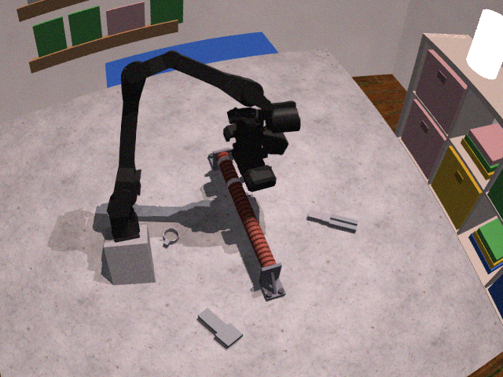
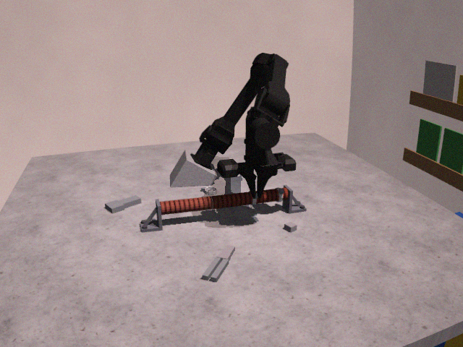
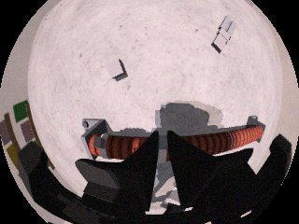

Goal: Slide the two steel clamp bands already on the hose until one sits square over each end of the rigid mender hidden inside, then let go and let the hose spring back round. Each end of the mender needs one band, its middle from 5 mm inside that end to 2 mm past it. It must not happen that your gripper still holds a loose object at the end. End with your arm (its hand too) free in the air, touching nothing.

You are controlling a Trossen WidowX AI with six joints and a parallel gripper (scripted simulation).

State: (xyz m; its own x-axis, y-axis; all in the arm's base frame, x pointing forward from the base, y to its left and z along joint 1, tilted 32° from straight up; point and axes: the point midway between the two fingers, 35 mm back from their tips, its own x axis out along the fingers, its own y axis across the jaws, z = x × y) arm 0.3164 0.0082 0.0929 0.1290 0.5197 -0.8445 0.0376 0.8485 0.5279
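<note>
A ribbed red-orange hose runs straight between two grey end brackets, partly in shadow. One steel clamp band sits round it close to one bracket. A second steel band sits farther along, at the fingertips. My gripper points down and is shut on this second band; the fingers partly hide it in the wrist view. A thin pale line rings the hose farther on. The mender inside is hidden.
The brackets stand on the table. A loose ring lies near the arm's base block. A slotted grey piece, a stepped grey piece and a small block lie around the hose.
</note>
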